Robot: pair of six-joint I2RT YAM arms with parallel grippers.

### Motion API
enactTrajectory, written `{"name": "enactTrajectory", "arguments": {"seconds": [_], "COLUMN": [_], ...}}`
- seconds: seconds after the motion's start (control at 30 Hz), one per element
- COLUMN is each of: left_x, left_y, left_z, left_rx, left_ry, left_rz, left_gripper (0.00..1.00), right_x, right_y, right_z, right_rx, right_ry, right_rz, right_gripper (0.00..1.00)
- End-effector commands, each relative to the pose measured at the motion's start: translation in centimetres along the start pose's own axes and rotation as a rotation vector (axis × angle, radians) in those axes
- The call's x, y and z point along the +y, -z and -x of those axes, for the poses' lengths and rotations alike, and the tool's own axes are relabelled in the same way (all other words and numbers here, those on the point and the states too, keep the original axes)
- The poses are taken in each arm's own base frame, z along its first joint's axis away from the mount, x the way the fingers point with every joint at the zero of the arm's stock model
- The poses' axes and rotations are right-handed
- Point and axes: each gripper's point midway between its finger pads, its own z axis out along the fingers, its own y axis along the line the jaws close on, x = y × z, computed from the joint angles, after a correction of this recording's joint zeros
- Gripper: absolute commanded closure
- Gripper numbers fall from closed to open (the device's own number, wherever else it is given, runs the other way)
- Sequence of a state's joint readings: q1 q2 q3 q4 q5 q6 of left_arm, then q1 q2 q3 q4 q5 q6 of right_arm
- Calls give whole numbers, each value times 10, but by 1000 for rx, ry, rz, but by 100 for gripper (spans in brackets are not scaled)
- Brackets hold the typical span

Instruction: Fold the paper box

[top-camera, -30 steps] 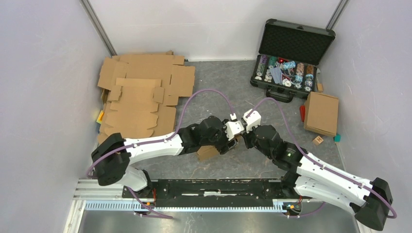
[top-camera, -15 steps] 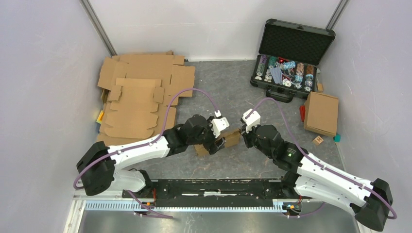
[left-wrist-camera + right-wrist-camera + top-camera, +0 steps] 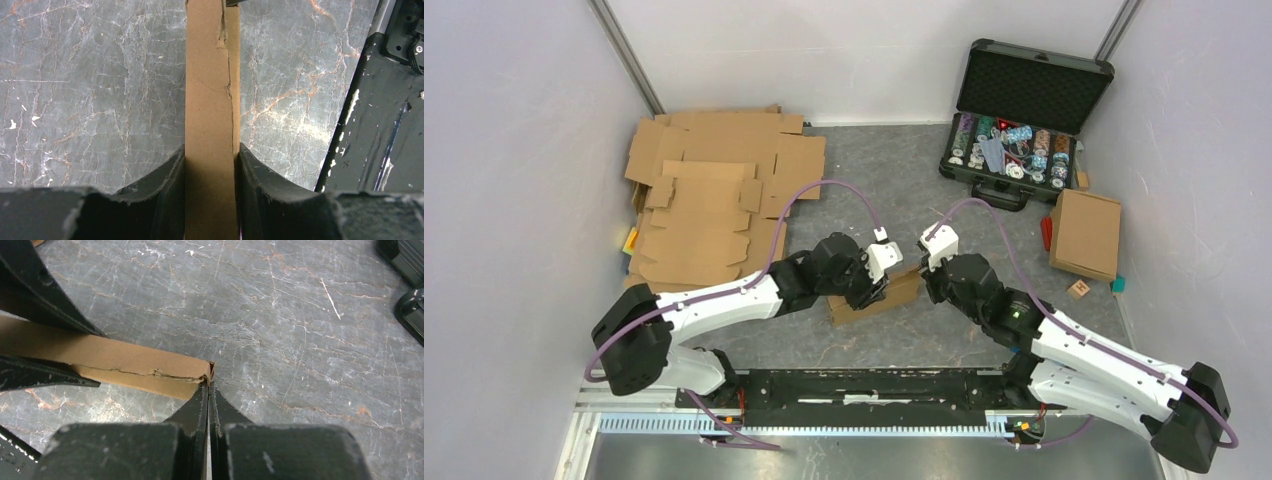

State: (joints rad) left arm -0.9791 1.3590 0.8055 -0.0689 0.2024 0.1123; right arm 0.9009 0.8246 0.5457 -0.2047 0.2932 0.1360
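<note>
Where left fingers were spread, now clamping paper box, right fingers pinching its end.

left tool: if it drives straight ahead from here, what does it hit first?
The left tool is clamped on the cardboard box; straight ahead along it, the right tool pinching the far end looks first in line. Depth unclear.

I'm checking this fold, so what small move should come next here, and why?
Probably squeeze the left gripper tighter to set the crease: it straddles the paper box's doubled wall, whose layers gape slightly along one edge, while the right gripper pins the end corner.
</note>
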Motion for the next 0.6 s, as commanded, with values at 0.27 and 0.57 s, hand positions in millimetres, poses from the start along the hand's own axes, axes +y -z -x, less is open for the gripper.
{"name": "enactTrajectory", "arguments": {"seconds": [0.27, 0.57], "left_x": [-9, -11], "left_y": [-7, -10], "left_z": [-16, -18], "left_rx": [117, 130], "left_ry": [-100, -103], "left_rz": [3, -3], "left_gripper": [74, 74], "right_x": [5, 6], "right_y": [5, 5], "right_z": [83, 77], "right_rx": [-189, -169], "right_ry": [-226, -247], "right_rz": [-15, -16], "right_gripper": [100, 100]}}
